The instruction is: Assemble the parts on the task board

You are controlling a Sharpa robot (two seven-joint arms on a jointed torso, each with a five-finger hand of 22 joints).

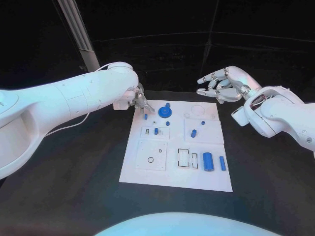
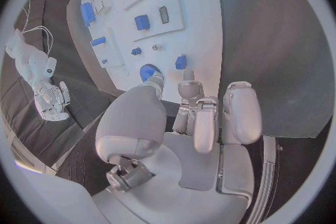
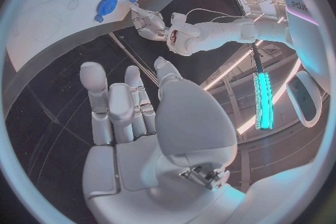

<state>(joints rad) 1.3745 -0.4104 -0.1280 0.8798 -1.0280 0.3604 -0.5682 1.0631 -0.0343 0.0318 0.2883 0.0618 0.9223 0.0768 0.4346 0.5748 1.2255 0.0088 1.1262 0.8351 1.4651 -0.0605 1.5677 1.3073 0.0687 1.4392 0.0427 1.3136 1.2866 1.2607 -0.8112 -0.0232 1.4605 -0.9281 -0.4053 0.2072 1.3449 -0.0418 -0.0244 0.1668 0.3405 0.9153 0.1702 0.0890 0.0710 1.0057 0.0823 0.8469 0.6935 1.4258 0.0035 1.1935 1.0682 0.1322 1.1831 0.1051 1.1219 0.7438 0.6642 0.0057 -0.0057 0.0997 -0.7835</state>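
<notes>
Overhead, the white rectangular task board (image 1: 177, 147) lies in the middle of the black table (image 1: 72, 196), and the small blue parts sit scattered over it. A round blue disc with a knob (image 1: 165, 109) sits near the far edge of the board, with a small blue peg (image 1: 145, 116) just left of it near the board's far left corner. Two more short blue pieces, one at (image 1: 156, 131) and one at (image 1: 194, 132), stand in the middle band. A blue cylinder (image 1: 208, 161) and a slim blue bar (image 1: 222, 163) lie side by side near the right near corner.

The left hand (image 1: 136, 100) is at the far left corner of the board, fingers pointing down towards the small blue peg. From the left wrist view its fingertips (image 2: 187, 74) are just beside the peg, but I cannot tell whether they touch or hold it. The other fingers are bent but reach forward, clear of the palm.

The right hand (image 1: 225, 84) hovers beyond the far right corner of the board, well above the table. Its fingers are spread apart and lightly curved, holding nothing.
</notes>
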